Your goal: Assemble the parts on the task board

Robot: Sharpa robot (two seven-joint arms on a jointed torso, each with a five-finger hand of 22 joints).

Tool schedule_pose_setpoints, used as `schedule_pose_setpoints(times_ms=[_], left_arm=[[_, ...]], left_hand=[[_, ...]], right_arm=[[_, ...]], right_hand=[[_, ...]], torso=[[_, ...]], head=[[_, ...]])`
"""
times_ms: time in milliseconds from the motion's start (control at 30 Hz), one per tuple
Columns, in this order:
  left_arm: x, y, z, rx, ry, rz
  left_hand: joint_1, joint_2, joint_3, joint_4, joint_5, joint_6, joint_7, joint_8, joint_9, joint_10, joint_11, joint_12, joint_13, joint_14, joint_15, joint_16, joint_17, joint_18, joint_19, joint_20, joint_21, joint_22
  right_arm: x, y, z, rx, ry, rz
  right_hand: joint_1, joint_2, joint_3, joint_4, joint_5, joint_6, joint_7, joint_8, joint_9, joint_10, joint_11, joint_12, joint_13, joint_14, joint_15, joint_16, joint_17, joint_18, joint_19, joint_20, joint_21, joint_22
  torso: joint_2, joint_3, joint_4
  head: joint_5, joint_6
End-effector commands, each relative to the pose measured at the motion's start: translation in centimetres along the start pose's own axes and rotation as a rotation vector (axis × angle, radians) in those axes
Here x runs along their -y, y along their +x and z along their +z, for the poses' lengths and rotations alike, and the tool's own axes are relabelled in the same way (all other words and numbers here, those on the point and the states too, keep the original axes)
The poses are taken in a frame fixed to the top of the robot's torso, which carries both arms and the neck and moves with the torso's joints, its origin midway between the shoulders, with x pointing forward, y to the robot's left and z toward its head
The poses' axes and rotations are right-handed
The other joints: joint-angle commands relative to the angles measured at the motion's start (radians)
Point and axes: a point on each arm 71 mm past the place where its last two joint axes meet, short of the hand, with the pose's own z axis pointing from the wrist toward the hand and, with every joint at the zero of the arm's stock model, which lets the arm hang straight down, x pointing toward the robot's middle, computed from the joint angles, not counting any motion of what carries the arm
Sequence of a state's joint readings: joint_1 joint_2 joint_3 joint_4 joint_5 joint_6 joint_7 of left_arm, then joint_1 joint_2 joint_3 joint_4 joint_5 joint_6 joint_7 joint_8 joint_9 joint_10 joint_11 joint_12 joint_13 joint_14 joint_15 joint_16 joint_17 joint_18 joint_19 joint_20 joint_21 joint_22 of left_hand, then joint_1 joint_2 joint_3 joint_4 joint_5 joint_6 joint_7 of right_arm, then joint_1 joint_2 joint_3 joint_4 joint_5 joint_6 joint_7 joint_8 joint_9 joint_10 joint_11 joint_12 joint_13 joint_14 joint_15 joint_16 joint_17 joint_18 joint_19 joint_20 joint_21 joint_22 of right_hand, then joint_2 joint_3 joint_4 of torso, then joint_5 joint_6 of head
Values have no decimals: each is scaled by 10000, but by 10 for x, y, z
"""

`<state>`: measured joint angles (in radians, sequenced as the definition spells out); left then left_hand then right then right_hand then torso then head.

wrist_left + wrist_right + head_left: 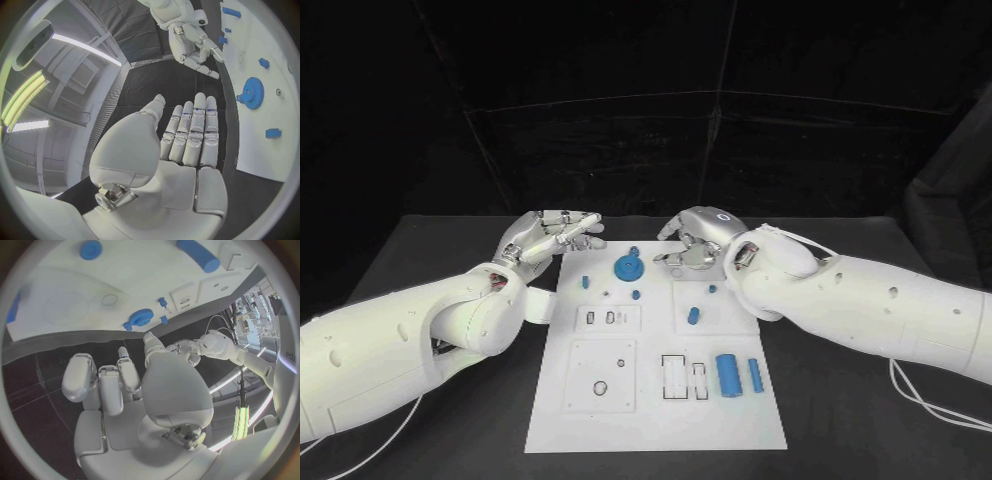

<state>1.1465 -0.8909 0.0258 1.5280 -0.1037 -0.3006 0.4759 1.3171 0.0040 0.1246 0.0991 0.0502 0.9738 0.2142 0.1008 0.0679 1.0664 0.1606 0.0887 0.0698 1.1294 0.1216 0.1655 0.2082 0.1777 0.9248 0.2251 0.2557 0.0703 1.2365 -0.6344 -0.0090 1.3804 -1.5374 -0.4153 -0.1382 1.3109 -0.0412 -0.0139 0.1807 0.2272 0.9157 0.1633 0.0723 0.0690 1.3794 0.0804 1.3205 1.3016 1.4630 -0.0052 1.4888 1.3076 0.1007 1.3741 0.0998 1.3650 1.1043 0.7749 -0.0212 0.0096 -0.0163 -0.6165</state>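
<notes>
Two white robot arms reach over a black worktop (444,250) toward the far end of the white rectangular task board (653,400). The silver left hand (548,238) hovers at the board's far left corner, its fingers (197,130) stretched out straight and side by side with the thumb apart, holding nothing. The silver right hand (692,240) hangs over the board's far edge with its fingers (103,385) loosely curled downward and nothing between them.

On the board, a blue toothed gear wheel (629,267) sits near the far edge, between the two hands and just beside the right hand's fingertips. Small blue pegs (586,283) lie scattered around it. A short blue pin (692,316) rests on a raised white square at the board's right side. Nearer the robot, a thick blue cylinder (728,373) and a thinner blue rod (756,375) lie side by side at the right edge, beside white plates with slots.
</notes>
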Motion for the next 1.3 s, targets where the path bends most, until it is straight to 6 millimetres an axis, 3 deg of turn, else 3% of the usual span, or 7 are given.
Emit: schedule_pose_setpoints(times_ms=[33, 100, 200, 500, 800, 967, 1300], left_arm=[[2, 1, 1, -161, 134, -21], [1, 2, 1, -203, 135, -44], [1, 3, 2, -248, 138, -69], [-1, 4, 5, -280, 140, -88], [-2, 3, 7, -249, 142, -75], [-3, 2, 7, -211, 140, -55], [-3, 1, 7, -183, 133, -40]], left_hand=[[-4, 88, 27, -102, 28, 26, 35, -63, -8, 14, 39, -56, -5, -55, -31, -75, 25, 70, 11, 80, -62, -13], [5, 95, 49, -125, 28, 47, 18, -62, -5, 42, 26, -55, -1, -40, -40, -82, 37, 73, 20, 77, -66, -13], [14, 104, 80, -154, 28, 80, -7, -61, -1, 86, 6, -52, 5, -11, -53, -89, 55, 76, 39, 69, -68, -11], [20, 113, 146, -213, 27, 166, -55, -56, 7, 202, -40, -42, 16, 72, -90, -92, 102, 81, 103, 41, -60, -3], [19, 113, 156, -220, 27, 176, -59, -57, 7, 218, -45, -43, 17, 84, -95, -93, 110, 81, 113, 37, -59, -2], [19, 112, 158, -223, 27, 177, -59, -59, 6, 219, -45, -44, 16, 85, -95, -95, 111, 81, 115, 36, -59, -2], [18, 112, 160, -225, 27, 177, -59, -61, 6, 219, -45, -46, 16, 84, -95, -97, 112, 80, 116, 35, -60, -2]], right_arm=[[21, -10, -15, -89, -352, 2327], [37, -15, -26, -226, -281, 2810], [56, -22, -40, -289, -151, 3124], [100, -29, -62, -434, 487, 2906], [117, -13, -68, -852, 821, 2640], [119, -4, -69, -947, 868, 2584], [121, 3, -63, -1095, 1042, 2399]], right_hand=[[533, -21, 138, -466, -286, 167, -35, 30, 20, -43, -91, -53, -53, 669, -20, -77, 660, -101, -56, -15, -8, -115], [821, -88, 178, -741, -687, 78, -63, -28, -6, -74, -113, -87, -76, 673, -37, -71, 686, -105, -57, -32, -8, -102], [1001, -175, 166, -965, -854, 121, -75, -6, 2, -84, -126, -103, -83, 677, -50, -68, 705, -112, -43, -46, 5, -68], [1085, -227, 131, -1182, -616, 48, -59, -45, -14, -143, -120, -194, -158, 674, -52, -84, 690, -109, -57, -55, -13, -98], [1088, -232, 121, -1239, -522, -8, -43, -63, -21, -196, -106, -264, -222, 672, -42, -91, 683, -104, -72, -50, -29, -131], [1078, -226, 118, -1251, -502, -40, -33, -73, -25, -213, -99, -284, -239, 674, -38, -88, 692, -105, -70, -47, -28, -126], [1111, -39, 217, -1316, -511, 5, -12, -23, -4, -201, -83, -273, -219, 676, -22, -88, 701, -106, -67, -32, -27, -123]], torso=[[-54, 1, -87], [-61, 12, -119], [-71, 51, -167], [-59, 105, -191], [-53, 60, -130], [-51, 77, -156], [-62, 56, -137]], head=[[-30, 35], [-40, 75], [-48, 99], [-136, 147], [-121, 65], [-92, 43], [-127, -20]])
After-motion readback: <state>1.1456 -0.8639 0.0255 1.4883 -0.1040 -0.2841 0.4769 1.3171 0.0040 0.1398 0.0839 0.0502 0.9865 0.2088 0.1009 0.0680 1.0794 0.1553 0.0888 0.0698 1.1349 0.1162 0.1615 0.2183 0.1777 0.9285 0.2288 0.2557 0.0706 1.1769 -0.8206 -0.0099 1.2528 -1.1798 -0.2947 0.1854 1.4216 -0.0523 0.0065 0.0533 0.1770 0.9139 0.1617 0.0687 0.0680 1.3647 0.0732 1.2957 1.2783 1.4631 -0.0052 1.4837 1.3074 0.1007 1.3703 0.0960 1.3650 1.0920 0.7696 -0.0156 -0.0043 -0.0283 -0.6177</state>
